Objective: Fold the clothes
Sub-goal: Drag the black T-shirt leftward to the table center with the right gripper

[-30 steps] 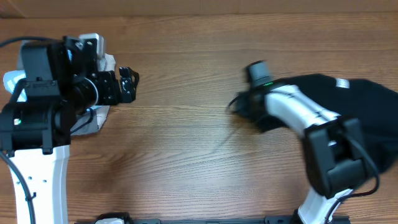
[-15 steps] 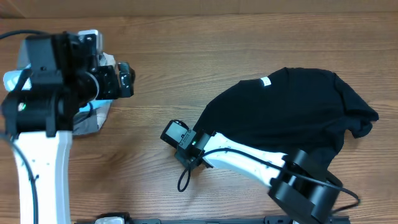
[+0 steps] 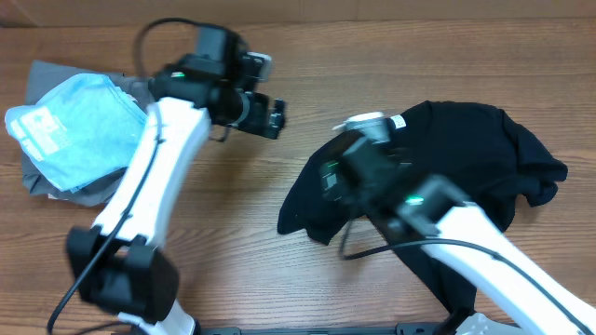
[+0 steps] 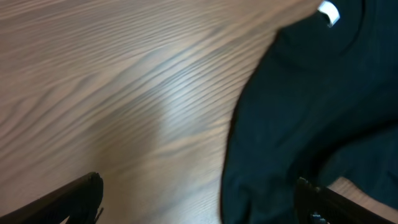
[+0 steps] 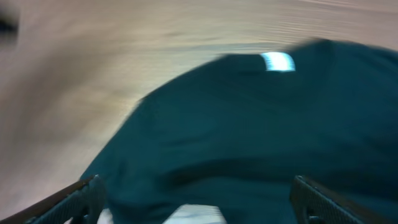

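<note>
Where the table point(image 3: 279, 37) begins at the left, a stack of grey folded garments point(image 3: 37, 79) lies with a light blue garment point(image 3: 70, 126) crumpled on top; neither is part of the job. Next to the right, the left arm reaches across bare wood. The left gripper point(image 3: 273, 113) hangs near the table's middle with its jaws spread wide and nothing between them. Its own camera shows both fingers at the frame's lower corners, with the shirt's left edge just ahead.

Right of that gap lies the black T-shirt point(image 3: 466, 158). It is spread loosely over the right half of the table, not flat. The neck with its white tag point(image 3: 399, 122) points toward the far edge, a lobe of cloth sags toward the near left, and a rumpled sleeve point(image 3: 545, 177) is at the far right. The right gripper point(image 5: 196, 186) hovers over the shirt's left part. Its fingers are wide apart and empty, and the cloth beneath lies free.

The shirt looks light, limp and quick to bunch. It would likely drape from any pinch and slide easily over the smooth wood. The best holds are probably at the edges: the shoulders either side of the neck, or the hem corners once they are found. Each pinch should go low enough to catch the fabric without gathering extra layers. The bunched middle seems a poor place to grip.
</note>
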`<state>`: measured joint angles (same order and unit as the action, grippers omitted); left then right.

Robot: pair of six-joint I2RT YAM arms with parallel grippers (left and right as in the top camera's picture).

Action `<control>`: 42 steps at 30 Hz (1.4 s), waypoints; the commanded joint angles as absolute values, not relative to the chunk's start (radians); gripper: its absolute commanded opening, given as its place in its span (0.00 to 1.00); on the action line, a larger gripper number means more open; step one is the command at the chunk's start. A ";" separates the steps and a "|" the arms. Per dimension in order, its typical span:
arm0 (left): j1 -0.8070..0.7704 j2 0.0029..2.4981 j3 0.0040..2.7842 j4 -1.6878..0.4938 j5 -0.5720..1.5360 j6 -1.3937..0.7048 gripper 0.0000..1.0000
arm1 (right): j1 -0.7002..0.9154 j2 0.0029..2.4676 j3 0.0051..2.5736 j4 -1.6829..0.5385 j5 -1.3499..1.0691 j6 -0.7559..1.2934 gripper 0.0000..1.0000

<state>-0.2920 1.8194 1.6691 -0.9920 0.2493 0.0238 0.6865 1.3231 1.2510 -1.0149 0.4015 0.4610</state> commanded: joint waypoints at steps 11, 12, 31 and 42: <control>-0.487 2.170 1.682 -0.764 0.303 0.260 0.89 | 0.270 1.179 1.271 -1.121 0.230 0.606 1.00; -0.495 2.186 1.682 -0.760 0.294 0.263 0.88 | 0.260 1.179 1.271 -1.125 0.230 0.607 1.00; -0.453 2.246 1.688 -0.815 -0.028 -0.015 0.04 | 0.220 1.185 1.271 -1.145 0.245 0.607 1.00; -0.129 2.246 1.688 -0.959 -0.098 -0.225 0.04 | -0.001 1.311 1.213 -1.168 0.241 0.652 1.00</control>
